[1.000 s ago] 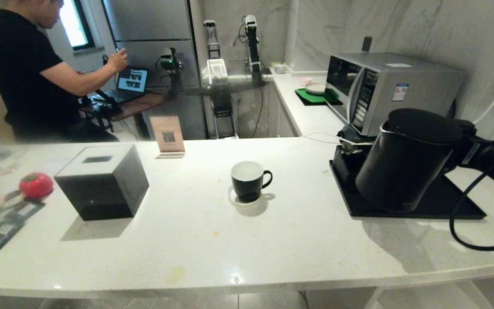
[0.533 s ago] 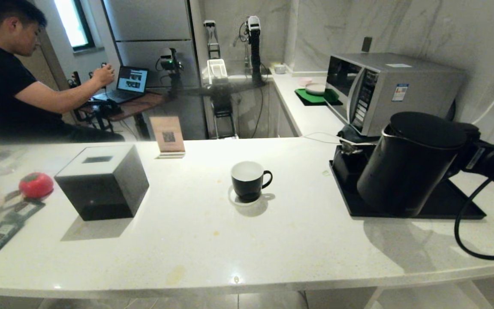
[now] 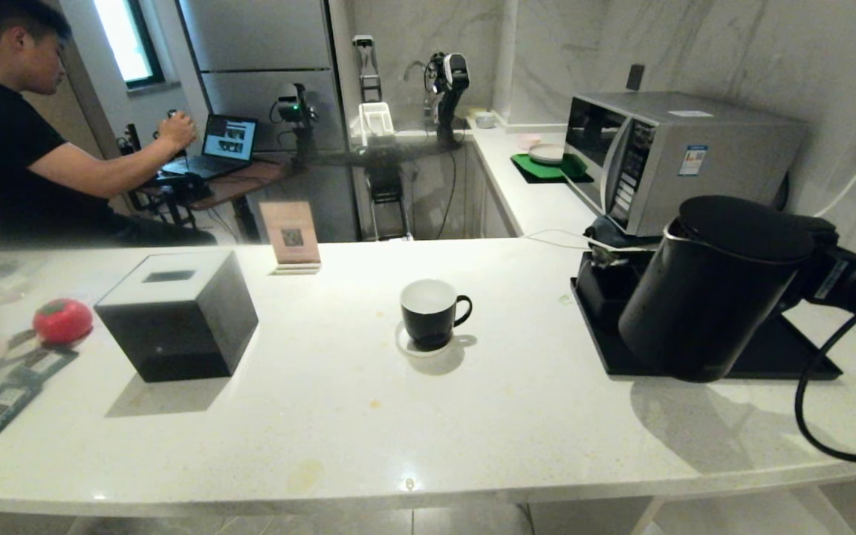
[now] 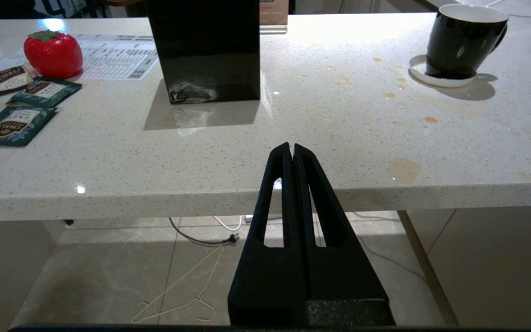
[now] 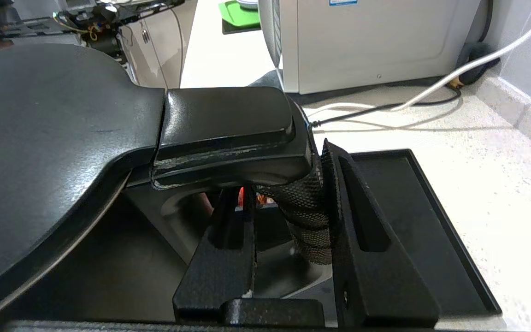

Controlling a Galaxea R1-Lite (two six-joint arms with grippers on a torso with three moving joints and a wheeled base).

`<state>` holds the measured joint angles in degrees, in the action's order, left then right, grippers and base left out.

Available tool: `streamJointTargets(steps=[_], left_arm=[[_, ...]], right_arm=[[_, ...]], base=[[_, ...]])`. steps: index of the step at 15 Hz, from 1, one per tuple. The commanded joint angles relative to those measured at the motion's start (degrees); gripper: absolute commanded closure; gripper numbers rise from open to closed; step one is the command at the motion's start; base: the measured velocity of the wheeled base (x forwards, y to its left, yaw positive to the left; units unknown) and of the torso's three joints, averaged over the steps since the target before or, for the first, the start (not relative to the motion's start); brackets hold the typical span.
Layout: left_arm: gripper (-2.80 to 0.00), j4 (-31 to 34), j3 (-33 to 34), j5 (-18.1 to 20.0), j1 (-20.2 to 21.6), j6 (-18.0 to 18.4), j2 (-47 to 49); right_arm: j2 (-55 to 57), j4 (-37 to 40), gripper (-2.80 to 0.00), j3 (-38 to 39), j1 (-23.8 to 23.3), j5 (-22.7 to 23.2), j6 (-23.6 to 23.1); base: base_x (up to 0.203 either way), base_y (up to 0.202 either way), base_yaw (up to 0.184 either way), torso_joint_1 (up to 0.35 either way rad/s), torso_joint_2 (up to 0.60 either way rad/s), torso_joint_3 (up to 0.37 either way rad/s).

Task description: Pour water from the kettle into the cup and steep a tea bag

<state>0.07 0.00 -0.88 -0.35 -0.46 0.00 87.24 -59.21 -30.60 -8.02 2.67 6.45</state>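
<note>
My right hand grips the kettle by its handle, holding it tilted above the black tray at the table's right end. The cup sits mid-table on a coaster. My left hand is closed, empty, in front of the table edge.

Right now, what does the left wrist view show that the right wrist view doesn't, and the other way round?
Only the left wrist view shows the shut left gripper parked in front of the counter edge, the cup on its coaster, the tissue box, the tea bag packets and the red strawberry. Only the right wrist view shows the right gripper closed on the kettle handle, over the black tray, with the microwave behind. Both show the white counter.
</note>
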Motion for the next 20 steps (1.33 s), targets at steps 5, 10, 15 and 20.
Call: streamJointTargets(steps=[5,10,15,20], left_arm=[[0.0,-0.07,0.0,0.0,0.0,-0.03,0.09],[0.0,-0.04,0.0,0.0,0.0,-0.07,0.09],[0.0,-0.07,0.0,-0.09,0.0,-0.15,0.09],[0.0,-0.07,0.0,-0.26,0.0,-1.2,0.09]], right_arm=[[-1.99,1.12,0.0,1.15,0.02,0.05,-0.03],[-1.99,1.55,0.0,1.18,0.02,0.05,-0.03],[-1.73,1.55,0.0,1.24,0.02,0.05,-0.03],[-1.79,1.55,0.0,1.33,-0.01,0.05,0.02]], base=[[0.0,0.0,0.0,0.0,0.0,0.0],[0.0,0.0,0.0,0.0,0.0,0.0],[0.0,0.0,0.0,0.0,0.0,0.0],[0.002,0.014,0.0,0.0,0.0,0.0]])
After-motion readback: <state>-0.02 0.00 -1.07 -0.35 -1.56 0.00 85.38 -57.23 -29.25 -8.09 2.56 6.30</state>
